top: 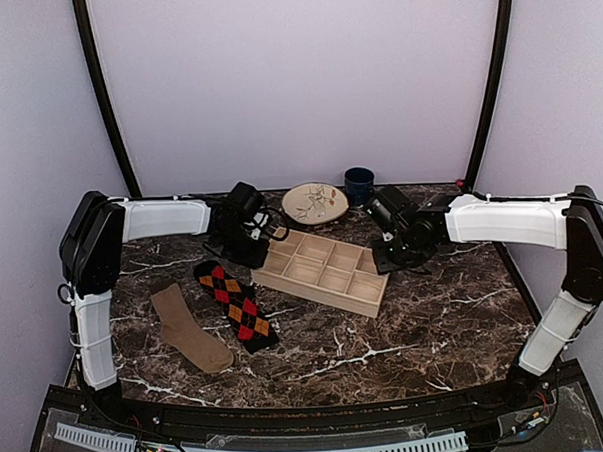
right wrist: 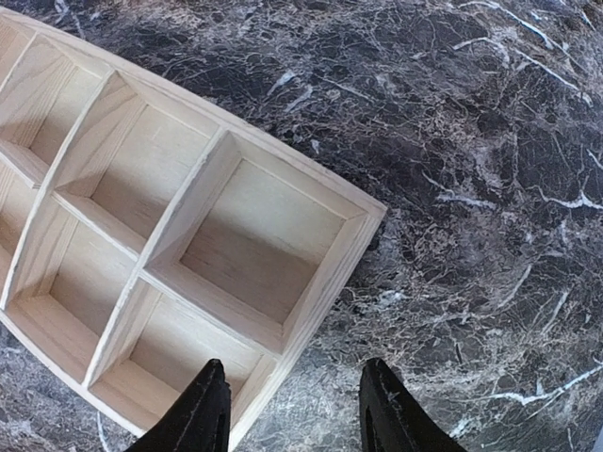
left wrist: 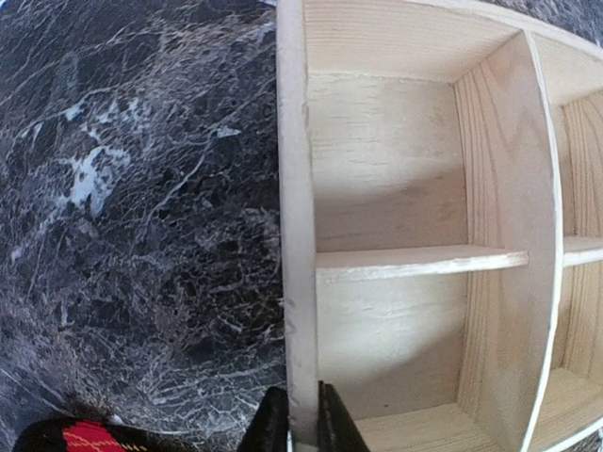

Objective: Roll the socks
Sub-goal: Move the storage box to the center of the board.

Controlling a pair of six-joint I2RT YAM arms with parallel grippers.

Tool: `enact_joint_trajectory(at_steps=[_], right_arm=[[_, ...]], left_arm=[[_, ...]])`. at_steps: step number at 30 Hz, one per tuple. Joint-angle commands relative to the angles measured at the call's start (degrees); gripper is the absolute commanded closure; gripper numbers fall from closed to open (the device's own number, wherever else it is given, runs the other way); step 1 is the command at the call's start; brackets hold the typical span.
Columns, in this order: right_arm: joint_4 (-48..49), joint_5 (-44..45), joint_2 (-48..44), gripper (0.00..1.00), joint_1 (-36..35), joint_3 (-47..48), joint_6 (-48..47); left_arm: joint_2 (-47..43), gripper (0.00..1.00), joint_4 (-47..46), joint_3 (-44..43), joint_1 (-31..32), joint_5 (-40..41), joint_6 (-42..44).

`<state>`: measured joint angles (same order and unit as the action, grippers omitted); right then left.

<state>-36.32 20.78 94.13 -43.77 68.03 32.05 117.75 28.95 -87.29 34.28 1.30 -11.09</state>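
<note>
left gripper [left wrist: 301, 421] closed tightly on the end wall of the wooden tray [top: 323, 270], right gripper [right wrist: 294, 407] held half open above the opposite end wall, not clamped, tan sock [top: 191, 333] and argyle sock [top: 235, 304] laid flat side by side at 8 o'clock of the tray

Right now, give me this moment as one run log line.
left gripper: shut on wooden tray, left end wall | right gripper: open, above right end wall | tan sock, argyle sock: lying flat, unrolled

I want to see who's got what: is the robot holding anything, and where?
The left jaws pinch the wooden tray by its end wall. The right jaws stand open above the other end wall, gripping nothing.
</note>
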Motion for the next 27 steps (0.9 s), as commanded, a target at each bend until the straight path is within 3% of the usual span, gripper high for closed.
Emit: enact_joint_trajectory(at_steps=[1, 5, 16, 27], right_arm=[[1.92, -0.68, -1.03, 0.54, 1.92, -1.02, -0.17], [2.21, -1.24, -0.78, 0.54, 3.11, -0.71, -0.86], [2.55, -2.89, 2.28, 0.54, 3.85, 2.70, -2.66], [2.49, -4.21, 5.78, 0.54, 4.35, 6.71, -4.12]], left_arm=[[0.54, 0.92, 2.33, -1.06, -0.47, 6.32, 0.76], [0.47, 1.00, 2.35, -0.80, -2.29, 7.29, -0.40], [0.39, 1.00, 1.93, -1.51, -8.89, 7.96, -2.42], [0.04, 1.00, -0.99, -1.68, -14.82, 9.57, 4.90]])
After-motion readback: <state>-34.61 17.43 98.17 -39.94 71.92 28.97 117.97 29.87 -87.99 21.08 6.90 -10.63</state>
